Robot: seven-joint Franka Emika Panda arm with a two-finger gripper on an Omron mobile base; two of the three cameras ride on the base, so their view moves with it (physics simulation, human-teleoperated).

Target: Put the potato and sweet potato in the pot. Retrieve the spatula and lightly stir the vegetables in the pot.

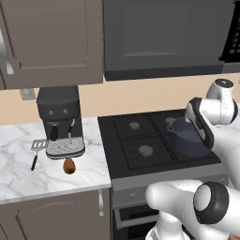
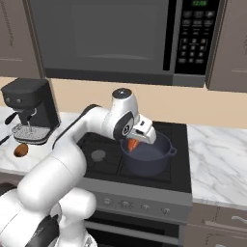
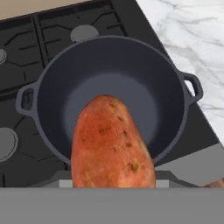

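Sweet potato (image 3: 113,142) in claw (image 2: 135,143) above unlabelled pot (image 3: 109,61).

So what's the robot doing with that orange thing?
The gripper is holding the sweet potato over the pot on the stove. No vegetables are inside the pot. The potato sits on the marble counter in front of the coffee machine, and the spatula lies beside it, untouched.

Microwave (image 2: 144,38) display, keypad: too blurry, unreadable.
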